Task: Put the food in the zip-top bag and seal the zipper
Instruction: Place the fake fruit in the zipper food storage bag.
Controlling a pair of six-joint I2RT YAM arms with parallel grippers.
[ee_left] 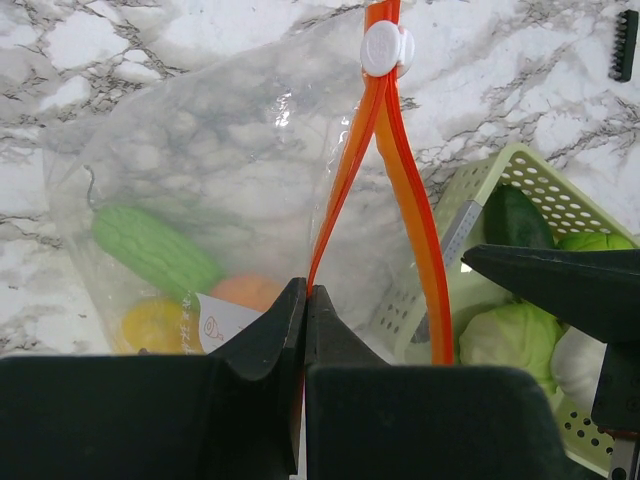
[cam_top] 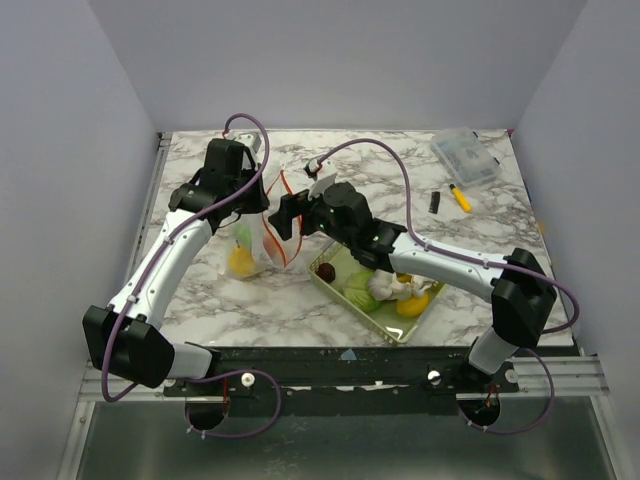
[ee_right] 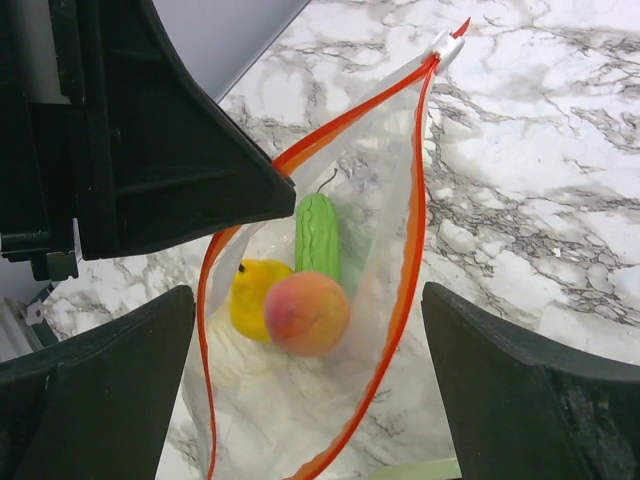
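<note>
**A:** Nearest the bases, the mesh basket (cam_top: 318, 278) has food waiting: a pale green cabbage (cam_top: 357, 283), a white piece (cam_top: 385, 287), something yellow (cam_top: 413, 303) and a dark purple one (cam_top: 327, 271).

**B:** Just beyond it is the zip-top bag (ee_right: 380, 200), held up by the left gripper (ee_left: 305, 310), which is pinched tight on one side of the zipper (ee_left: 415, 220).

**A:** And the right gripper (ee_right: 308, 298) hangs over the mouth, fingers spread wide, nothing in them. A peach (ee_right: 306, 313), a cucumber (ee_right: 318, 235) and a yellow fruit (ee_right: 252, 297) lie inside.

**B:** Where's the danger?

**A:** That one-sided pinch. The bag is floppy and loaded. If the strip slides out, the mouth folds and fruit could roll onto the table (cam_top: 500, 250). The right fingers could also catch the free lip on the way out and drag everything.

**B:** And sealing?

**A:** The white slider (ee_left: 383, 48) sits at the far end, so it's a long run along a sagging strip.

**B:** What can't we see?

**A:** The right arm covers part of the basket and the bag's mouth from above, so there may be more food. I can't tell whether the bag's bottom rests on the marble. Far back are a clear lidded box (cam_top: 466, 156), a yellow marker (cam_top: 460, 197) and a small black item (cam_top: 435, 202) I can't identify.
</note>
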